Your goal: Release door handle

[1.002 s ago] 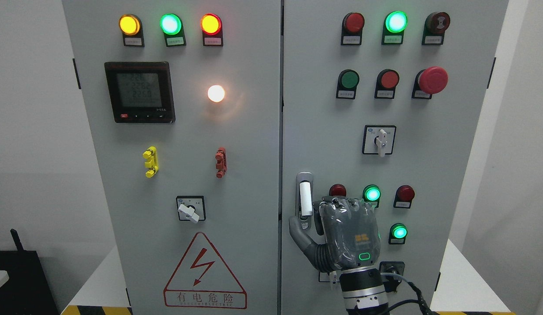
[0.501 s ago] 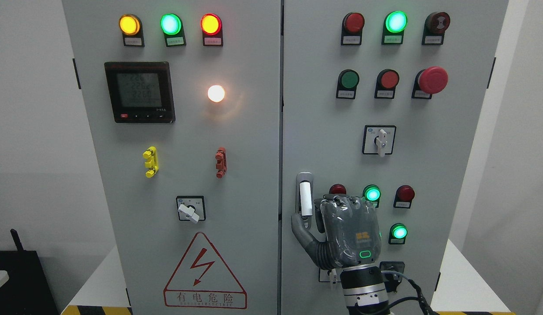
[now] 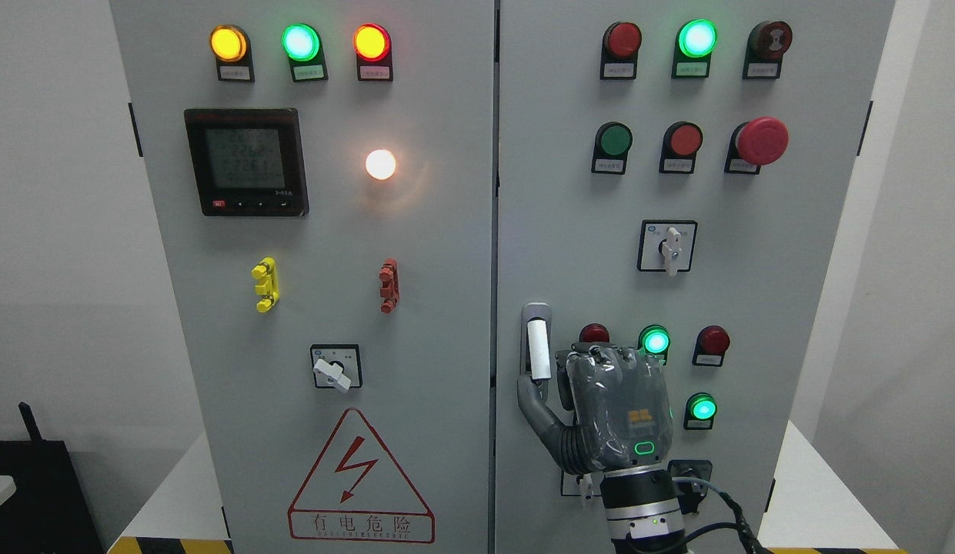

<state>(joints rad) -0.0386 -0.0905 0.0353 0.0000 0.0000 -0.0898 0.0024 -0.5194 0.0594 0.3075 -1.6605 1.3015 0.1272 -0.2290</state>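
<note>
The door handle [image 3: 537,348] is a white upright lever in a grey plate at the left edge of the right cabinet door [image 3: 754,292]. My right hand [image 3: 545,388] comes up from the bottom edge, its back facing me. Its thumb [image 3: 528,394] lies against the handle's lower end from the left. Its fingers [image 3: 573,369] curl toward the panel just right of the handle, so the hand brackets the lower end. The contact behind the palm is hidden. The left arm is out of view.
The right door carries lit green lamps [image 3: 655,340], red buttons, a red mushroom stop button [image 3: 762,140] and a rotary switch [image 3: 667,246]. The left door [image 3: 331,254] has a meter, lamps and a warning triangle. A cable [image 3: 723,512] trails from my wrist.
My right hand has shifted slightly to the right and its thumb has moved closer in under the handle. The handle has not moved.
</note>
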